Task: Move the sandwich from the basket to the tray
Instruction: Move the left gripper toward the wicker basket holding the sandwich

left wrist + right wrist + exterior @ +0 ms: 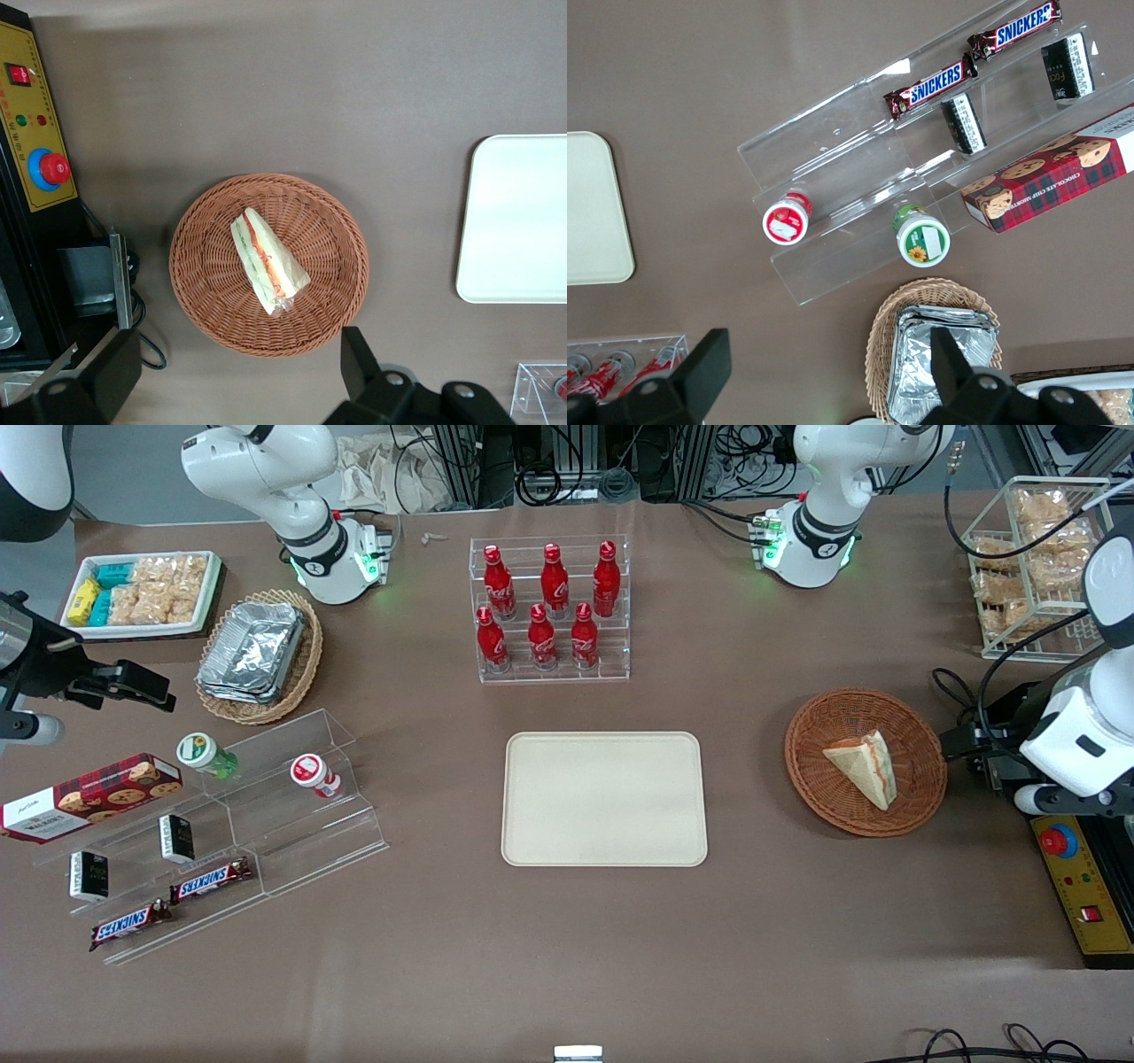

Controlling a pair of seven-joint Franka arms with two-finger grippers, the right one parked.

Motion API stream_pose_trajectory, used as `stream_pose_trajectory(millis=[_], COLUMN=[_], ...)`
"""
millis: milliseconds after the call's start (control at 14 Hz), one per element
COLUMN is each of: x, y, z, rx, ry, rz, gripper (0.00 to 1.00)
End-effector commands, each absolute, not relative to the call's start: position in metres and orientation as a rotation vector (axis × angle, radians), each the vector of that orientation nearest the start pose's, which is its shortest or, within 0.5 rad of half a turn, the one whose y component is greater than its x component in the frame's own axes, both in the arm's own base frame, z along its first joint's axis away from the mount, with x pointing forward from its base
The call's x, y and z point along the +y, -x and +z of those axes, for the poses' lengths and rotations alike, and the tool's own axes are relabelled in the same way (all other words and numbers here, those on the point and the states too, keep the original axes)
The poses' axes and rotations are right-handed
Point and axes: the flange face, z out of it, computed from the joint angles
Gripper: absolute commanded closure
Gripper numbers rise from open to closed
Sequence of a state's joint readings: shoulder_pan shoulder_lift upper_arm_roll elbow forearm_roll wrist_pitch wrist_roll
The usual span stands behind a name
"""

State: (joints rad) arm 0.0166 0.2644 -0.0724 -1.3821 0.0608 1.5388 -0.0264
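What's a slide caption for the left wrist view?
Open claw above the round reddish-brown wicker basket holding the triangular white-bread sandwich; cream rectangular tray beside it.

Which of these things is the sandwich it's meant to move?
Start at the cream tray mid-table, then look toward the working arm's end to the reddish-brown wicker basket. The sandwich lies in it: a pale triangular wedge with red and green filling, the basket's only content. The gripper hovers above, open.
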Motion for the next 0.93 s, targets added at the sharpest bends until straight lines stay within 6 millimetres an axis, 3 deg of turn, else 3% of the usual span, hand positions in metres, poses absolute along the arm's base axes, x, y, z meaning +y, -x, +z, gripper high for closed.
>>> stream_pose_trajectory(millis=[0, 500, 857], x=[-0.024, -0.022, -0.019], y=[-0.627, -0.623, -0.604], z=[0.56, 0.559, 0.564], rx=[0.045, 0.038, 0.023], ry=[3.09, 3.084, 3.074], rz=[0.164, 0.19, 0.22], gripper=[0.0, 0.0, 0.0])
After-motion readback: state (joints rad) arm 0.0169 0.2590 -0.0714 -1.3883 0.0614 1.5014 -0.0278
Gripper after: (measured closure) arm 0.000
